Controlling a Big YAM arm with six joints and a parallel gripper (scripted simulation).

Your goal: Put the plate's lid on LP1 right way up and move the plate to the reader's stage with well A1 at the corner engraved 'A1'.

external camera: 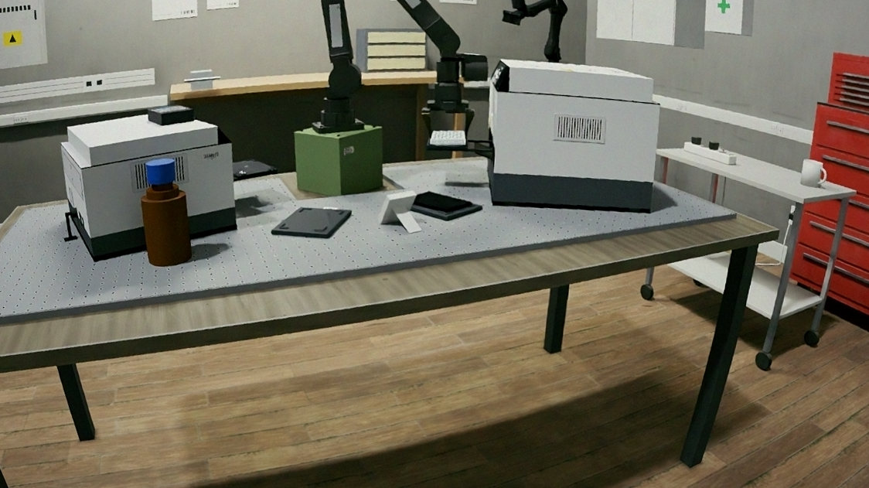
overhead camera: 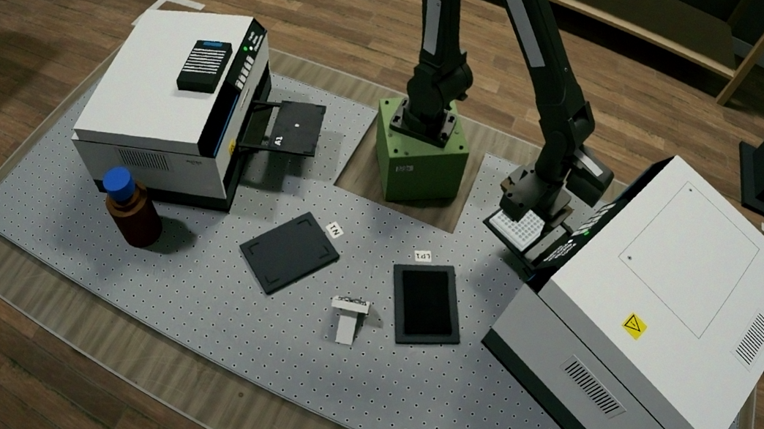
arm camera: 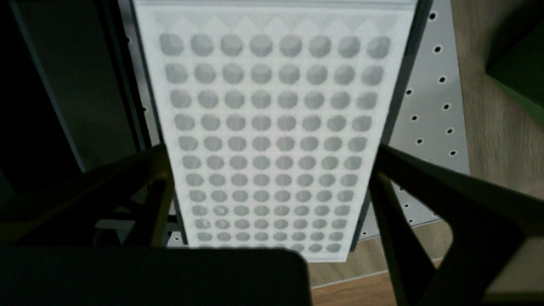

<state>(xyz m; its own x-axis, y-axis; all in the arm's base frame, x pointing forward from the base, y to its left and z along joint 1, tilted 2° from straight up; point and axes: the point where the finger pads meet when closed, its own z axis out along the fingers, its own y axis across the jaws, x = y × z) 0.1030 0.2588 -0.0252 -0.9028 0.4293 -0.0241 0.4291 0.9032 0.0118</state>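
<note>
The white 96-well plate is wells up, on or just above the black reader stage at the right; I cannot tell if it is seated. My gripper is shut on it, one finger against each long side. What looks like the black lid lies flat on LP1; which way up is unclear. The dispenser stage, marked A1, holds nothing. The plate's far end is partly hidden in the wrist view, and well A1 cannot be identified.
The reader stands close beside my gripper. The dispenser is at the left, with the blue-capped bottle in front. N1 and a small white stand are mid-bench.
</note>
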